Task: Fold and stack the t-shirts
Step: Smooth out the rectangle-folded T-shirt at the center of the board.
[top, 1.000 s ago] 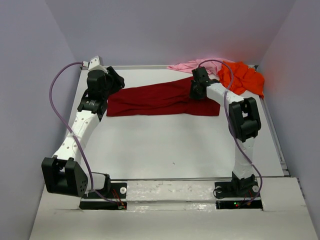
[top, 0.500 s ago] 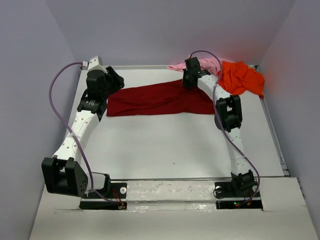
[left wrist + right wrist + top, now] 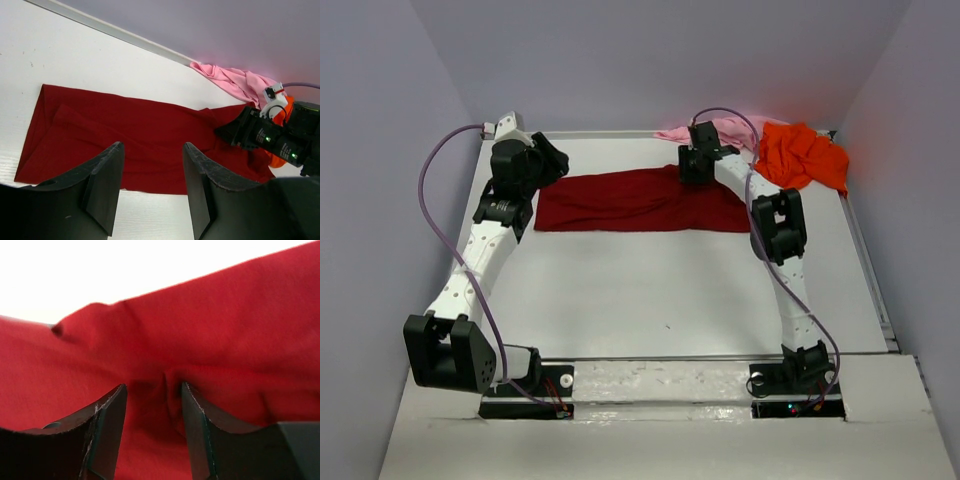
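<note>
The right gripper (image 3: 692, 165) has carried its pinch of cloth to the far edge of the dark red t-shirt (image 3: 620, 200) and let go; its jaws now stand apart over a small ridge of fabric, holding nothing; the lengthwise fold looks laid, a long band across the far table (image 3: 660, 290); the left gripper (image 3: 548, 160) hovers half open, empty, at the band's left end; the pink t-shirt (image 3: 720, 128) and orange t-shirt (image 3: 805, 155) lie crumpled far right, crowding that arm.
</note>
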Robot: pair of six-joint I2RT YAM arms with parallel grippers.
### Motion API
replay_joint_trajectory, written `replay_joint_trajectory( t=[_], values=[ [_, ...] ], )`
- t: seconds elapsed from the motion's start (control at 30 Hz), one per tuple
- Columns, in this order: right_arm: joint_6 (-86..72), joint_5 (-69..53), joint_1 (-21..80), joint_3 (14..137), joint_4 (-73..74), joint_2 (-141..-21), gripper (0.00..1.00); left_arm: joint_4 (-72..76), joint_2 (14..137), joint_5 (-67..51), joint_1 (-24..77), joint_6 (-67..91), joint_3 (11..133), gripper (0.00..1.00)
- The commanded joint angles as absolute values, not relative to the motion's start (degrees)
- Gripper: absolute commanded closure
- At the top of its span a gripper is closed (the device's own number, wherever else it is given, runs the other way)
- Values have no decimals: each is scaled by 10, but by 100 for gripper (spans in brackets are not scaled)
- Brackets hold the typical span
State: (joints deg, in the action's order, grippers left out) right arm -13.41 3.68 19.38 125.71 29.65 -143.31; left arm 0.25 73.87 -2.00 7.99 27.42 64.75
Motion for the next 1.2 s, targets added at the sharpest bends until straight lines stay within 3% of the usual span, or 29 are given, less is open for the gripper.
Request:
replay_joint_trajectory(
  t=[0.0,0.23,0.57,0.8,1.17],
  values=[
    [-107,62,192,1191,287,-1333,46,25,733,-26,75,273,643,41],
    [-136,13,192,1055,246,-1229,45,17,774,-10,75,286,642,41],
    [-161,-27,198,958,214,-1208,44,28,861,-25,75,305,634,41],
    [-175,-4,198,925,205,-1202,44,15,1018,-75,74,324,692,45],
    [-200,-17,198,887,231,-1208,46,-46,1139,-88,68,328,772,45]
  ],
)
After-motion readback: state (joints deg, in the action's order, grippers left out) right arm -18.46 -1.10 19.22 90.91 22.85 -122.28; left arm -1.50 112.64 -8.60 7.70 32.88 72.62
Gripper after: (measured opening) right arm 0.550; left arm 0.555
